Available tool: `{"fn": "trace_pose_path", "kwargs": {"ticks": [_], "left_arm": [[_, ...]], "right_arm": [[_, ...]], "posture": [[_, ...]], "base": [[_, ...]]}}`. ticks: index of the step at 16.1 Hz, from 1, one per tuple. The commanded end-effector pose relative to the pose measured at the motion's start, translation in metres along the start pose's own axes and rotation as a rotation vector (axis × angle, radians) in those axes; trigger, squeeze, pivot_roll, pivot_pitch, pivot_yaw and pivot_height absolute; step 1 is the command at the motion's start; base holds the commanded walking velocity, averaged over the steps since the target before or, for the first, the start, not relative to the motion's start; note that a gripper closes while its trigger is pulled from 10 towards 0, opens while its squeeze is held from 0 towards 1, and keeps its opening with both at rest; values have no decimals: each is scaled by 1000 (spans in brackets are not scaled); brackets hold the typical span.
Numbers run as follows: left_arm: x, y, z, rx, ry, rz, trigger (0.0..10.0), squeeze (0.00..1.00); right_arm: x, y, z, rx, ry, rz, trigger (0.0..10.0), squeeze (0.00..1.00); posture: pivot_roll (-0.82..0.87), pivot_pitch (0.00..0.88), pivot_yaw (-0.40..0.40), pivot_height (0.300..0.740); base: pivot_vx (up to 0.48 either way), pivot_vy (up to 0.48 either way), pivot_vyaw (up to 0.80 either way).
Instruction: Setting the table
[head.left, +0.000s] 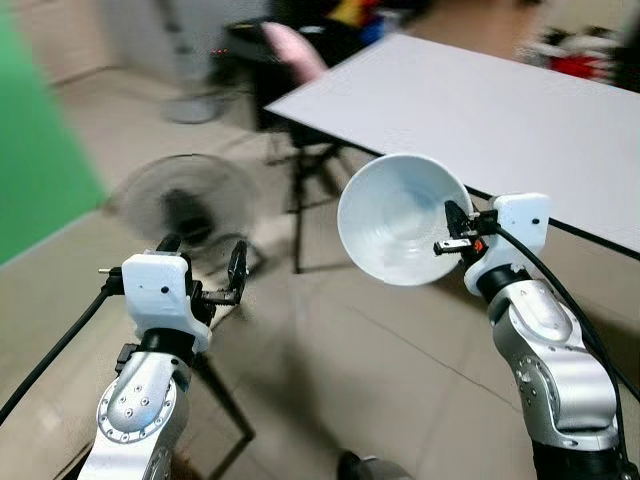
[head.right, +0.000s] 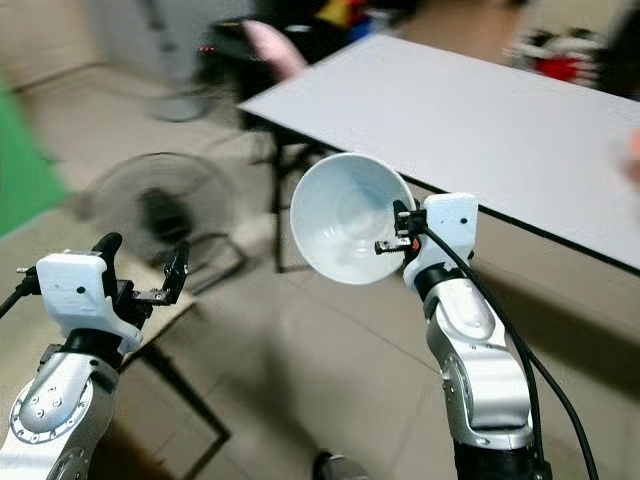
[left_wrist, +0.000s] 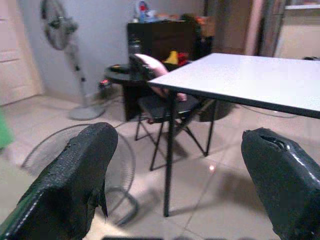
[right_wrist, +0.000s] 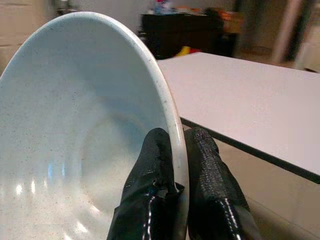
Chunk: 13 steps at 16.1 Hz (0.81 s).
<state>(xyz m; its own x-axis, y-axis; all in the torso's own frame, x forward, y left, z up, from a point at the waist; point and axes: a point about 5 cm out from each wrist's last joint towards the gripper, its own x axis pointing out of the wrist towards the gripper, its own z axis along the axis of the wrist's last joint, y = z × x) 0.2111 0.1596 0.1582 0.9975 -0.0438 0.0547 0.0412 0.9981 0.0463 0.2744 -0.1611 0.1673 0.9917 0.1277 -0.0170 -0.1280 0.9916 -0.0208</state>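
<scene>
Now the right gripper (right_wrist: 177, 150) clamps a pale speckled ceramic bowl's (head.left: 400, 218) rim.
White rectangular table (head.left: 480, 110) at one o'clock; left gripper (head.left: 205, 262) fingers apart.

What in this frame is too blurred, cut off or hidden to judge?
- Clutter beyond the table, head views: motion-blurred, cannot be identified.
- Table's right end, head views: cut off by the picture edge.
- Bowl outer side, right wrist view: hidden, facing away; right gripper pinches its rim.
- Items on the dark cabinet, left wrist view: too small.
</scene>
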Motion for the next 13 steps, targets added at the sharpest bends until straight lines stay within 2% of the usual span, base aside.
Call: {"fn": "trace_pose_path", "kwargs": {"ticks": [1,4,6,8,10,13], "left_arm": [[2,-2,-3,8,20,5,10000,0],[4,-2,-3,8,21,4,10000,0],[4,0,-3,-9,24,22,10000,0],[4,4,-3,21,28,26,10000,0],[4,6,0,21,-2,26,10000,0],[4,7,1,29,0,7,10000,0]], "right_arm": [[-2,-2,2,8,-14,-21,10000,0],[-2,-6,1,-5,-7,-36,10000,0],[-1,-6,0,31,16,-33,10000,0],[1,-5,-1,79,34,-23,10000,0],[6,1,0,113,33,-12,10000,0],[13,9,-1,169,60,15,10000,0]], "posture": [[-73,0,38,740],[-77,0,43,740],[-75,0,40,740],[-71,0,36,740],[-70,0,32,740],[-69,0,31,740]], "base": [[0,-375,-800],[0,-369,-800],[0,0,-800],[0,0,-763],[0,0,0],[329,0,0]]}}
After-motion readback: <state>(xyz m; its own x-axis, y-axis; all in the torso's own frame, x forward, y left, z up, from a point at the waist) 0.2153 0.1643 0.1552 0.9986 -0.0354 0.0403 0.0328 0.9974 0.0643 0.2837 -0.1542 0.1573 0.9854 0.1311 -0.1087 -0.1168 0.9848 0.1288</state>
